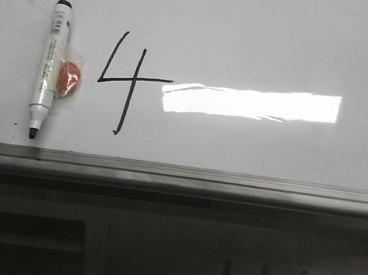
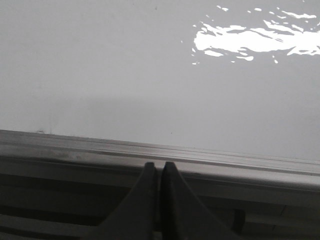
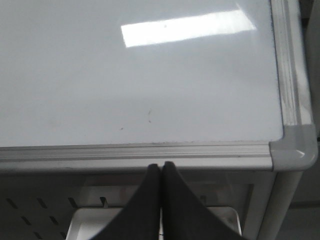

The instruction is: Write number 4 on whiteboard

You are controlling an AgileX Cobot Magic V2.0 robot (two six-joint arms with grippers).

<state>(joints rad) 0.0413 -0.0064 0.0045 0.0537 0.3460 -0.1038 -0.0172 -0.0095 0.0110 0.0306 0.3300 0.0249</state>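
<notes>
Lying flat on the whiteboard [image 1: 251, 38], the marker [image 1: 49, 65] rests just beside the finished number 4 [image 1: 127, 81]; left gripper [image 2: 160, 167] and right gripper [image 3: 161, 167] hang pressed together, empty, off the board's edge, apparently done.

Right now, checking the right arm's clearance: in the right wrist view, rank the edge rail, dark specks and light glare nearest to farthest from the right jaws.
1. Edge rail: just beyond the shut jaws' tips, along the whiteboard border.
2. Dark specks: on the white surface past the rail.
3. Light glare: farthest, deep across the board.
</notes>
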